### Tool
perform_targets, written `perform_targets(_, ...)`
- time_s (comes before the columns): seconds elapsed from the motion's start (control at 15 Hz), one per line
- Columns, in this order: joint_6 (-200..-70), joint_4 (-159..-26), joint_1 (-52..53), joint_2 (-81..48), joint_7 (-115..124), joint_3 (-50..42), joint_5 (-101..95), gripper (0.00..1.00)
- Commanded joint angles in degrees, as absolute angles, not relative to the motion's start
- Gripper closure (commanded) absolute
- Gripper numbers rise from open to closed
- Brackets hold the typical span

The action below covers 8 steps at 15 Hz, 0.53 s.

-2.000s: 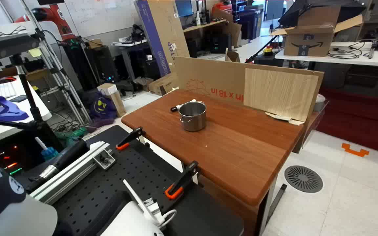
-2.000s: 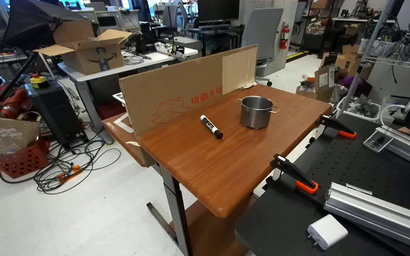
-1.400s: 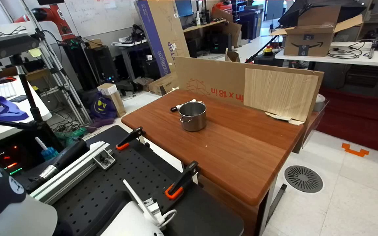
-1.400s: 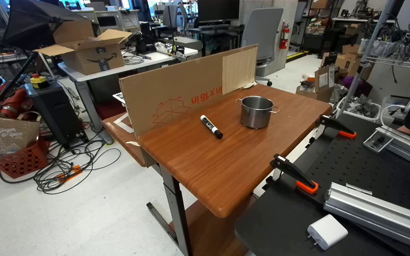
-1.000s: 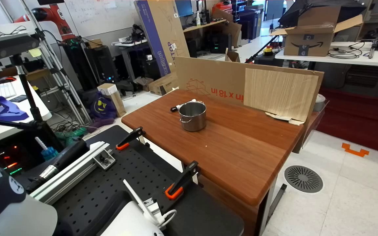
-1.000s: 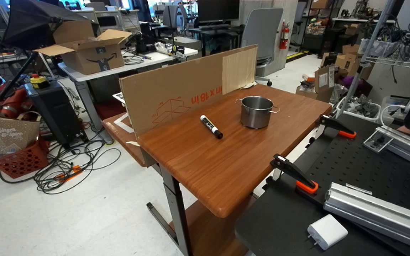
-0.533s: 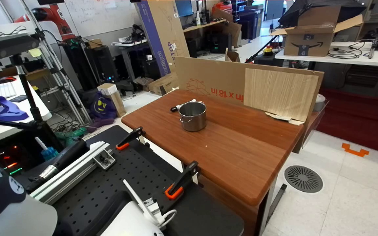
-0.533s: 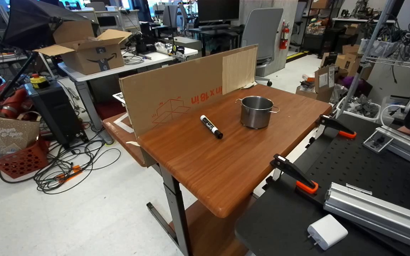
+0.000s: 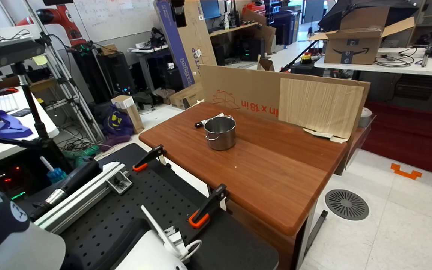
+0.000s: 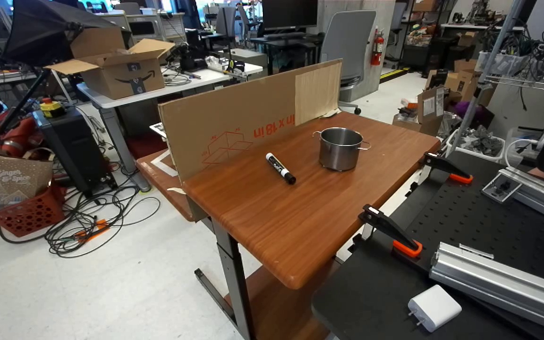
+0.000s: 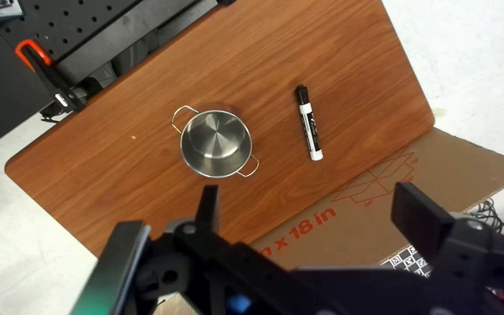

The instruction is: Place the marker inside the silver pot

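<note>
Table (image 11: 256,65): brown wood grain, rounded corners.
Gripper (image 11: 309,197): black, fingers spread wide, nothing held; in wrist view, marker (image 11: 309,127) ahead of gap, long axis roughly square to line between fingers, so likely little turn needed before grasp.
Silver pot (image 11: 216,143): shiny metal cylinder, two wire loop handles.
Marker: white barrel, black cap, slim, flat on table, apart from pot.

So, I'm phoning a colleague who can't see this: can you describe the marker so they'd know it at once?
Find the brown wood-grain table with a cardboard panel standing along one long edge. On it, beside but apart from the silver pot, lies the marker. The pot is round and shiny; the marker is the slim, black-capped stick with a white-and-black body.
</note>
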<state>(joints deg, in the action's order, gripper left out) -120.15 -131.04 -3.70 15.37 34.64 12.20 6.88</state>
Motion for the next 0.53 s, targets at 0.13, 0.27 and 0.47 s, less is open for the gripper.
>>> perform_targets(0.13,-124.15,-125.38,-0.11,4.17,40.79,11.77,-0.39,0.0)
perform_targets(0.27,-126.29,-124.11,1.15,0.72,41.21,11.03,-1.3,0.0)
perform_targets(0.47,-131.96,-123.48,2.94,-3.94,41.29,10.04,-1.6,0.0)
